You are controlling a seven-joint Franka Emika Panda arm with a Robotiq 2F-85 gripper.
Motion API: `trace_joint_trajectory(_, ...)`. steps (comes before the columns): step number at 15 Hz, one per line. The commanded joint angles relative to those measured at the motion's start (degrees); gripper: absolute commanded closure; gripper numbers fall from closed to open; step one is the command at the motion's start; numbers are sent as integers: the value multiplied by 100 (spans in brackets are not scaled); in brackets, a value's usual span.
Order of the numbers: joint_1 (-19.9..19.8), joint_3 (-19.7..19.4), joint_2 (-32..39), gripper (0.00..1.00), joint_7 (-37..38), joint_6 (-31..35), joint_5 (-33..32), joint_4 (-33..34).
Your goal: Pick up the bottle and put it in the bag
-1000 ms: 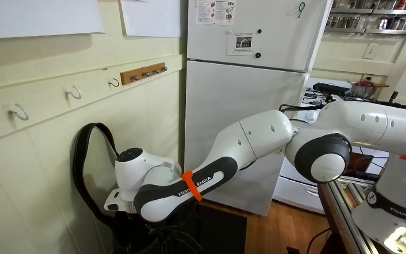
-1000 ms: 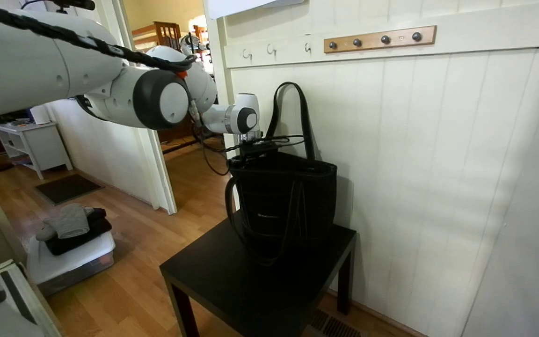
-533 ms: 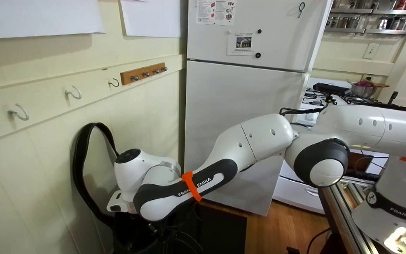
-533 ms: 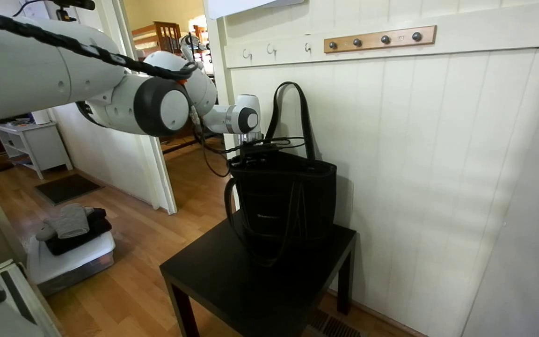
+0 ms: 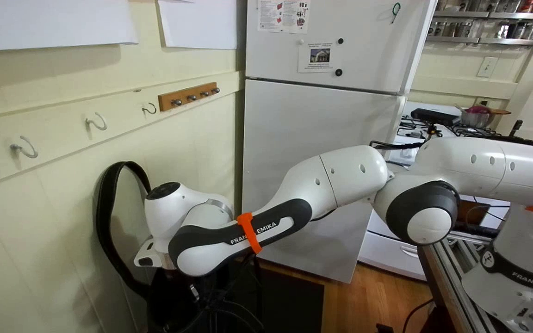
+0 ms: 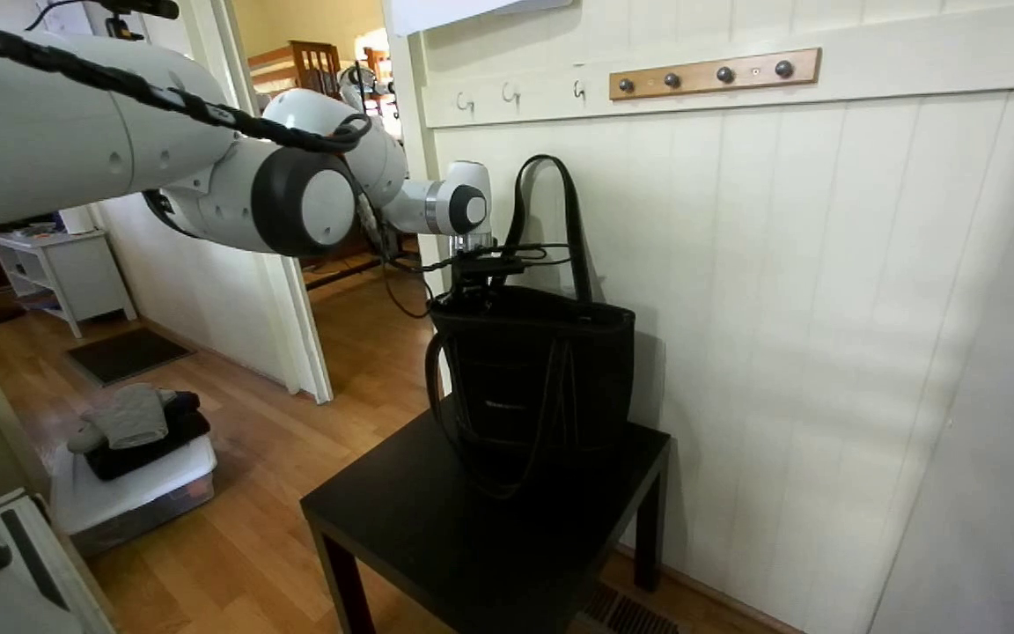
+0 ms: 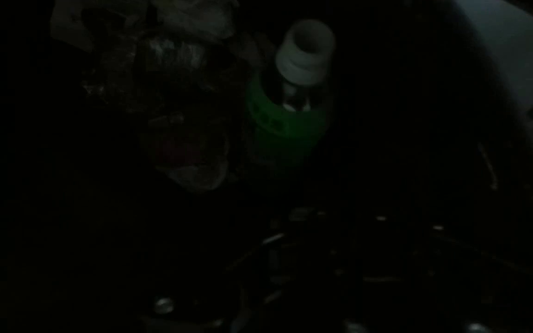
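Expect a light, yielding bottle (image 7: 285,121), best held mid-body, but you cannot tell the grip of the fingers (image 7: 274,239), which are nearly closed.

Black table (image 6: 410,528), in an exterior view. Black bag (image 6: 516,379) on it, upright, close to the wall-side edge. Front strap (image 6: 432,374) droops low, too dark to tell if touching tabletop.

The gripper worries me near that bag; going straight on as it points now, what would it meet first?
Pointing down into the bag, it would probably meet the green bottle inside, though the wrist view is too dark to judge depth.
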Motion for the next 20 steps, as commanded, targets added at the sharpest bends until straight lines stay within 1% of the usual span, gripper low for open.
trace_joint_trajectory(1,4,93,176,66,-9,76,187,446)
trace_joint_trajectory(2,3,110,170,65,10,168,231,424)
trace_joint_trajectory(3,7,124,173,59,31,228,268,428)
trace_joint_trajectory(5,24,148,147,44,36,381,326,350)
trace_joint_trajectory(6,25,151,78,35,29,507,352,211)
trace_joint_trajectory(8,22,207,42,21,35,763,345,65)
trace_joint_trajectory(9,23,223,32,13,24,917,351,-3)
trace_joint_trajectory(11,27,252,13,1,-17,1207,344,-152)
trace_joint_trajectory(13,25,275,14,0,-26,1383,336,-282)
trace_joint_trajectory(14,45,227,15,0,-33,1416,375,-319)
trace_joint_trajectory(20,23,194,24,0,-11,1507,323,-592)
